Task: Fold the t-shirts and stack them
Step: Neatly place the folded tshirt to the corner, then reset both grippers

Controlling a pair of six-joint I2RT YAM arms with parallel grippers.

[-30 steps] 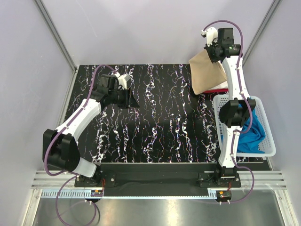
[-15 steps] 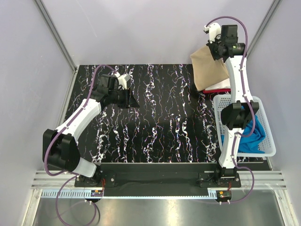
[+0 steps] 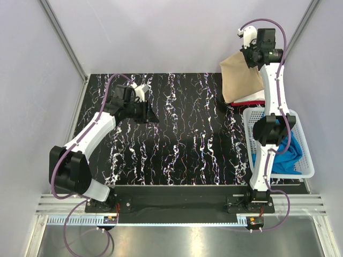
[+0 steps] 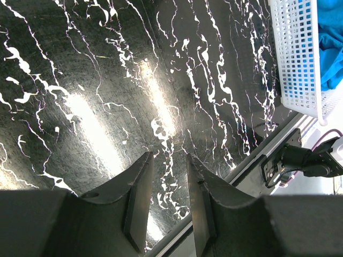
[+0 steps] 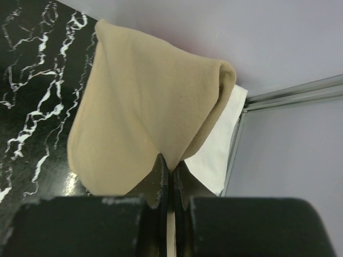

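The tan t-shirt (image 3: 240, 79) hangs in soft folds just beyond the white mesh basket (image 3: 304, 147), clamped in the right gripper (image 5: 170, 163) (it hides most of the red t-shirt (image 3: 251, 100) and white t-shirt (image 5: 224, 140) beneath). A crumpled blue t-shirt (image 3: 288, 156) lies in the basket, partly behind the right arm (image 3: 268, 134). Well left of the basket, the left gripper (image 4: 167, 179) hovers part open, empty.

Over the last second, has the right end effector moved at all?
Yes. In the top view the right end effector, shut on the tan t-shirt, has shifted up-frame and right, farther from the white basket.
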